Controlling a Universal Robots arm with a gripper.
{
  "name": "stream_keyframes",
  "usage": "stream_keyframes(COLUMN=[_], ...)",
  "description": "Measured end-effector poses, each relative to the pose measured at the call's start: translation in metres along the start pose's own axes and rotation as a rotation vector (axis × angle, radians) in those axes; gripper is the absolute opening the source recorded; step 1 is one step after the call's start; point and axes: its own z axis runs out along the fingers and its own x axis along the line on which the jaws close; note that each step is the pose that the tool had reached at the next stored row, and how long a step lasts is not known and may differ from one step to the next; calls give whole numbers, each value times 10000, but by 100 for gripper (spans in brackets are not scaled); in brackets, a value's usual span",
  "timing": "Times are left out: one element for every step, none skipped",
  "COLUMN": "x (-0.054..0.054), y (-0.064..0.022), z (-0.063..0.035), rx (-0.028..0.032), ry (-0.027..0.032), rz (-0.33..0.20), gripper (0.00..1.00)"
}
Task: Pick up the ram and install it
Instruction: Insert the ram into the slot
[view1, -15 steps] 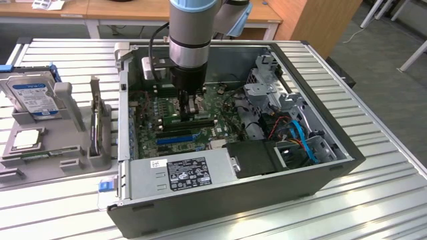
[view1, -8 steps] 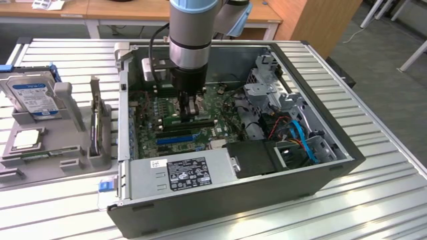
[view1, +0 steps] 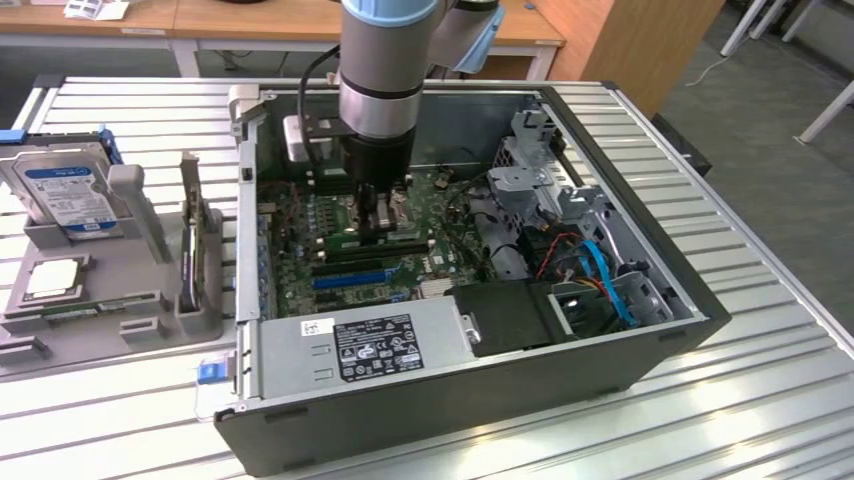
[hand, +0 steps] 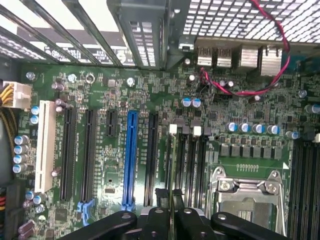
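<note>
The arm (view1: 387, 60) comes straight down from above, wrist section vertical, with the gripper (view1: 379, 230) low at its end. Its black fingers (hand: 159, 219) are drawn close together, pinching the ram (hand: 173, 170) edge-on between them.

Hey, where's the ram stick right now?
In the wrist view, the ram sits edge-on between the fingers, inside the computer case, at the memory slots beside the processor socket.
</note>
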Motion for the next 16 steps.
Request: stream_keyframes(x=[0, 0, 0, 0, 0, 0, 0, 0, 0, 0, 1, 1, 1, 1, 1, 1], y=[0, 1, 1, 0, -2, -4, -7, -7, -10, -16, -22, -28, -31, -31, -31, -31], z=[-1, -1, -1, 0, 0, 0, 1, 0, 0, 0, 0, 0, 0, -1, 0, -1], rx=[-47, -51, -52, -51, -51, -51, -51, -52, -52, -52, -52, -53, -53, -53, -53, -53], ry=[1, 1, 1, -1, -2, -2, -3, -2, -2, -2, -1, -1, -1, -1, -1, -1], rz=[0, 0, 1, 1, 0, -1, -1, -1, -1, -11, -12, -13, -14, -14, -13, -13], gripper=[13, 13, 13, 13, 13, 13, 13, 13, 13, 13, 13, 13, 13, 13, 13, 13])
